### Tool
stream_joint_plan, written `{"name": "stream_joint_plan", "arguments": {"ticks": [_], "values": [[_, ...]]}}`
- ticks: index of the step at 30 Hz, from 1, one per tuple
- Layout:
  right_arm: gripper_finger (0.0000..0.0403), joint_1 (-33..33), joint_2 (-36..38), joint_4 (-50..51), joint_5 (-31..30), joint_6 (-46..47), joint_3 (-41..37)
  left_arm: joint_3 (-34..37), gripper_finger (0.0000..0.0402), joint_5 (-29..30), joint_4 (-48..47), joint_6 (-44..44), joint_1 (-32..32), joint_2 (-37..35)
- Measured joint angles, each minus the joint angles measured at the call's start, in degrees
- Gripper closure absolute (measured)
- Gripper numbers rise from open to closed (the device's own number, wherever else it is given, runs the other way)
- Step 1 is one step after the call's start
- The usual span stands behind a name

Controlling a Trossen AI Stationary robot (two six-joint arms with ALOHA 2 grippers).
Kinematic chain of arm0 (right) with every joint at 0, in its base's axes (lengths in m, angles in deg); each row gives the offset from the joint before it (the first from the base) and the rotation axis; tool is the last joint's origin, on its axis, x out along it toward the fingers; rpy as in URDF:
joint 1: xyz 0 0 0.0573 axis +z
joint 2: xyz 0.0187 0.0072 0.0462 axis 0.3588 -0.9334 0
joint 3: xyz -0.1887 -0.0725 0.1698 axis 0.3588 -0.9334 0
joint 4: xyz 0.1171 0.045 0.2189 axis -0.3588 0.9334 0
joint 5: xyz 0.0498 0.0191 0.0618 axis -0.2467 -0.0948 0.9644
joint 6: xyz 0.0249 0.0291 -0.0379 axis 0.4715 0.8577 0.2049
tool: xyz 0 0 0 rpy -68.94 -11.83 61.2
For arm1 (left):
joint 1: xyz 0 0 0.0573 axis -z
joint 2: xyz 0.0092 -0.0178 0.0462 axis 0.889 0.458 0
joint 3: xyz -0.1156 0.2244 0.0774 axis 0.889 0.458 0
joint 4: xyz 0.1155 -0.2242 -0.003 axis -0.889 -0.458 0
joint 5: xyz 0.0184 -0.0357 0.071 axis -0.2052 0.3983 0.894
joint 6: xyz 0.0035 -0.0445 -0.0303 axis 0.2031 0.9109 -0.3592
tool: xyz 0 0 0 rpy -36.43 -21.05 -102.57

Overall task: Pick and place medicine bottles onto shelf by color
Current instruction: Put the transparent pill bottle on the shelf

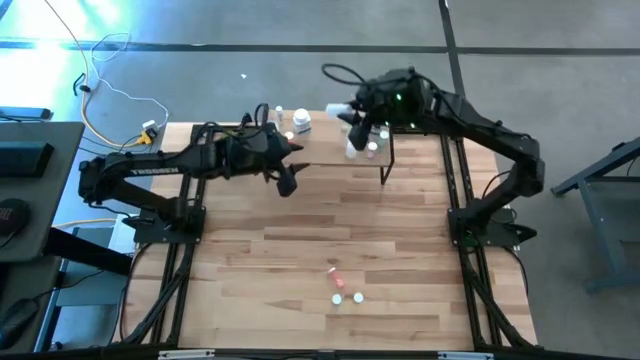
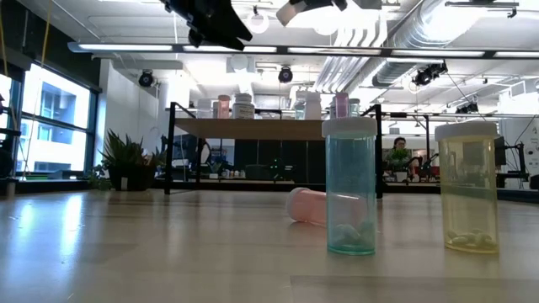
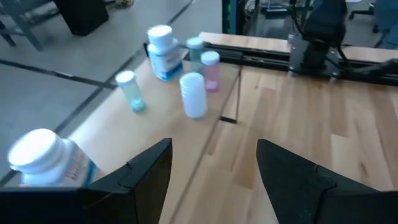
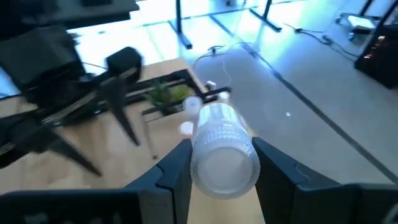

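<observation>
Now the right gripper (image 4: 216,163) hangs over the shelf (image 1: 330,150) at the tabletop's far edge, its fingers pinching a clear bottle (image 4: 221,149) with a white cap around its body. The left gripper (image 3: 211,180) hovers near the shelf's left end, fingers spread with nothing between them.

On the shelf the left wrist view shows a wide white jar (image 3: 163,43), a greenish bottle (image 3: 129,90), a white bottle (image 3: 193,94), a pink bottle (image 3: 211,70) and another large white jar (image 3: 46,158) close to the camera. 3 bottles wait near the tabletop's front edge: a teal one (image 2: 350,185) and a yellowish one (image 2: 468,185) standing, and a pink one (image 2: 307,205) lying on its side behind the teal one.

The step in hand looks like setting the held bottle among its own colour. To do it well, bring the bottle down upright over a bare patch of plank beside the white group, clear of neighbours so none is knocked over, and let the base touch before the fingers part. These bottles are light and tall, so a tilted release would likely topple one. Withdraw straight up afterwards, and keep well apart from the left arm.
</observation>
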Motion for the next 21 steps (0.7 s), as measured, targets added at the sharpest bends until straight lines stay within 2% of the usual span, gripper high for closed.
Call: {"name": "stream_joint_plan", "arguments": {"ticks": [7,15,21], "values": [[0.0281,-3.58,-6.06,7.67,0.03,-0.4,6.29,0.0,0.0177,-0.04,0.68,-2.66,-2.76,0.0],[0.0281,-5.05,-11.09,13.96,0.71,-0.4,7.06,0.0,0.0177,-0.13,0.66,-4.58,-5.25,0.0],[0.0281,-4.3,-14.2,13.99,5.57,-0.26,7.06,0.0,0.0177,-2.68,0.62,-5.83,-6.62,0.0]]}}
